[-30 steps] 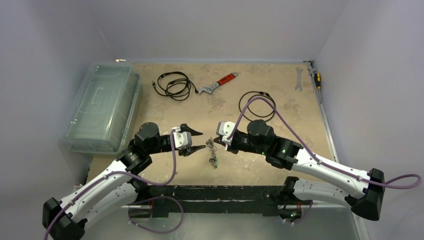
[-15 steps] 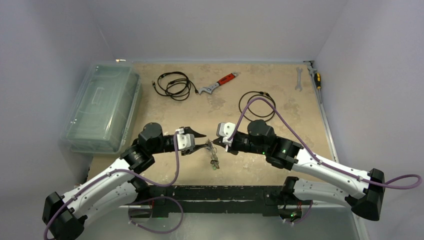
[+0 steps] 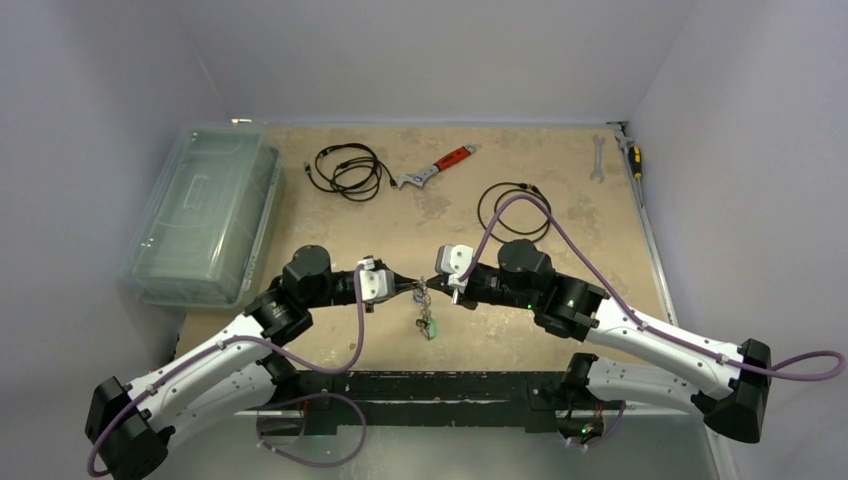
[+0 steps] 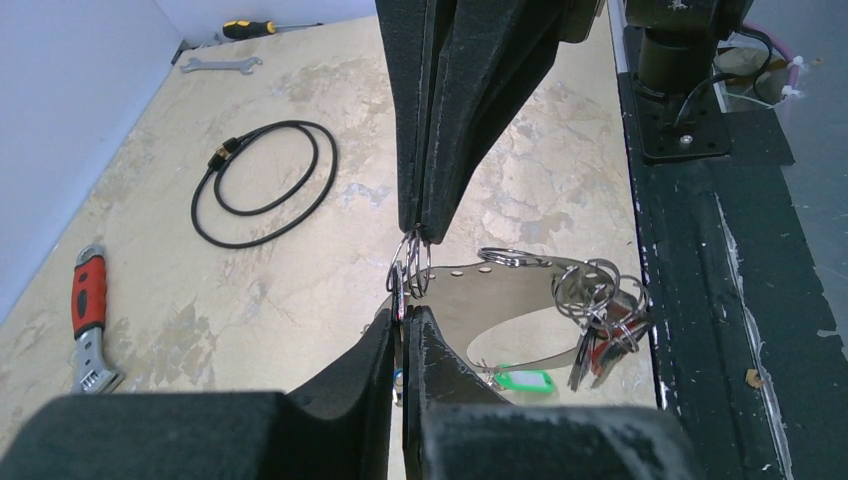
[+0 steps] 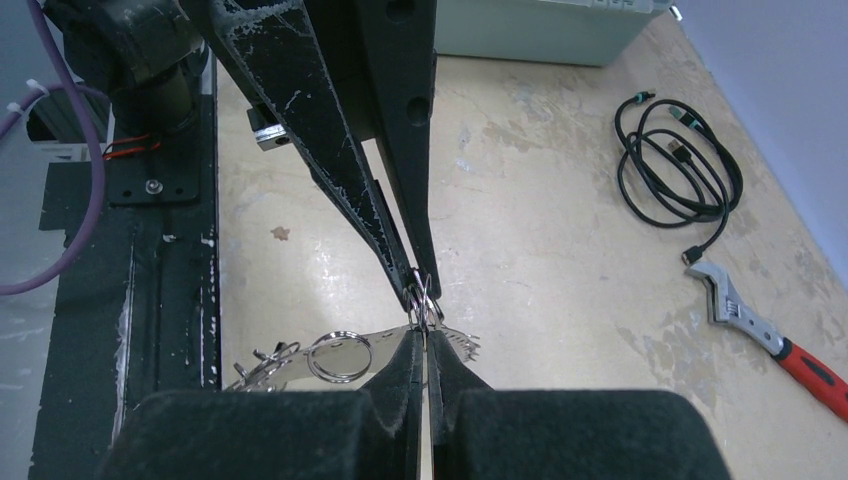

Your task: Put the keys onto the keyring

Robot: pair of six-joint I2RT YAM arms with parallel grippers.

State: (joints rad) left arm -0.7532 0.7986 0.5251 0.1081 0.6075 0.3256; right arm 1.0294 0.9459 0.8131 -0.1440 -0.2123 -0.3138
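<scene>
Plastic box (image 3: 200,215): clear, with its lid on, at the left edge of the table (image 3: 590,260), left of the left arm.
Left cable (image 3: 348,172): black and coiled, flat on the far side of the table, right of the box.
Left gripper (image 4: 403,320): its 2 fingers are pressed together with almost no gap. Thin wire loops at one end of the keyring are pinched between the tips. It points right, toward the other gripper.
Keyring (image 4: 470,272): shiny grey metal, held in the air between the 2 grippers, above the near middle of the table. The 2 pairs of fingertips almost meet on it, tip against tip. The rest curves away from the tips; its full shape I cannot tell.
Keys (image 4: 600,325): a bunch of silver keys with several small rings, hanging from the keyring below the grippers. How many, I cannot tell.
Green tag (image 4: 525,381): hangs with the bunch.
Right gripper (image 5: 427,345): fingers also closed together, nipping the same small loops from the right side. It points left.
Wrench (image 3: 440,167): adjustable, red handle, on the far side between the 2 cables.
Right cable (image 4: 222,156): black coil, on the far side of the right arm.
Spanner (image 3: 597,160): small and silver, near the far right corner.
Screwdriver (image 3: 634,158): yellow and black handle, just right of the spanner, along the right wall.
</scene>
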